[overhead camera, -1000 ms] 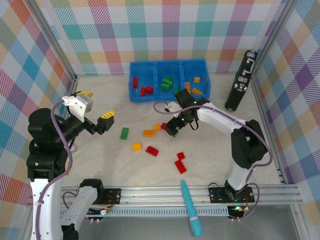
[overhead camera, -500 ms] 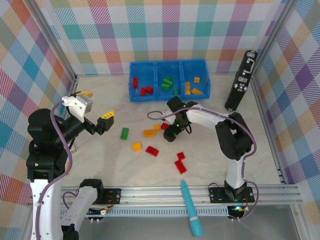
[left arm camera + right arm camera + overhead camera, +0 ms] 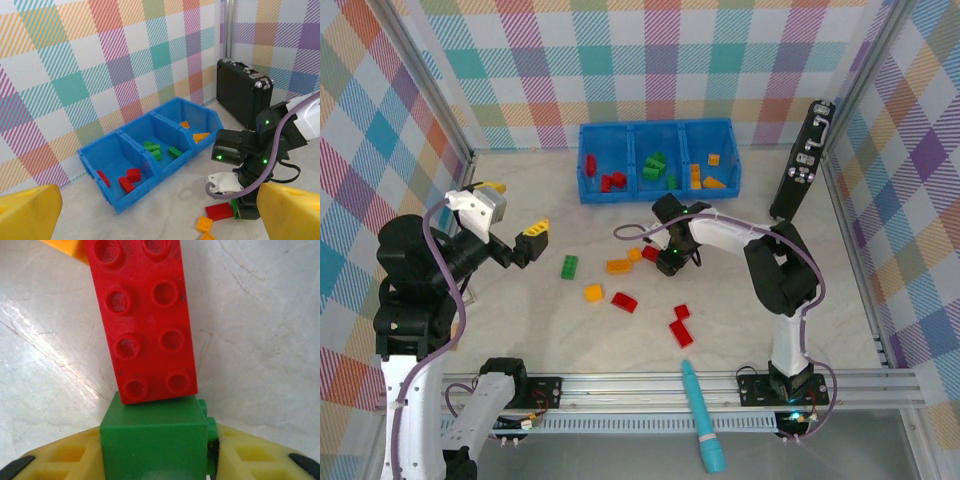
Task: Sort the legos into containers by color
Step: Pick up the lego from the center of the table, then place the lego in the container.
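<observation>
My right gripper [image 3: 157, 460] pinches the green brick [image 3: 152, 430] by its studded face and the face opposite; likely light, rigid, slick; my left gripper [image 3: 160, 215] gapes wide.

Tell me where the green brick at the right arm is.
Right wrist view, bottom centre: the green brick sits between the fingers of the right tool, a red brick touching its far edge.

Nothing legible — no lettering on the legos [image 3: 623, 301], blue bin [image 3: 660, 126] or black case [image 3: 803, 160].
</observation>
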`<move>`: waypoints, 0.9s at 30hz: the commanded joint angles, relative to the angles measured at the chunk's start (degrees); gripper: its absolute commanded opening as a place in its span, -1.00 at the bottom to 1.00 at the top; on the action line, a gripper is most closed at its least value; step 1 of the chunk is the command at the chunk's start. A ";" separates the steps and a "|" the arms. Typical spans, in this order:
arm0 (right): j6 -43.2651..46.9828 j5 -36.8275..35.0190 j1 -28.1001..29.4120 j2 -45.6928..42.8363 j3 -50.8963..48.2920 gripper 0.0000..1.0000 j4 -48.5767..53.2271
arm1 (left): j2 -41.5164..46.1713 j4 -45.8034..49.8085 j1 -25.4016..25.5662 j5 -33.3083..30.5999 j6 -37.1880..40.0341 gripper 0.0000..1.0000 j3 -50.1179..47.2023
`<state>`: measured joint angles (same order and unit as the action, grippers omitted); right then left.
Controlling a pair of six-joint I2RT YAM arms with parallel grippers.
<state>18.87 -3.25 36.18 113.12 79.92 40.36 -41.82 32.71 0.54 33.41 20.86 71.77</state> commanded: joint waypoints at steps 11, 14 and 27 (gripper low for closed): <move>-10.97 11.53 -11.04 4.04 28.12 -0.22 7.45 | -1.77 -0.63 -0.93 0.44 0.49 1.00 0.65; -12.03 10.07 -11.13 9.61 36.92 -0.22 6.95 | -1.86 -0.38 -0.97 -0.09 0.58 1.00 0.66; -12.05 1.77 -11.57 24.85 53.63 -0.22 -5.39 | -1.49 0.26 -0.97 -1.94 1.46 1.00 0.62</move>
<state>7.25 0.12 24.80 137.23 130.02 39.13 -43.86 32.91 0.54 32.05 21.12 71.77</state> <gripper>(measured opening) 0.427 0.999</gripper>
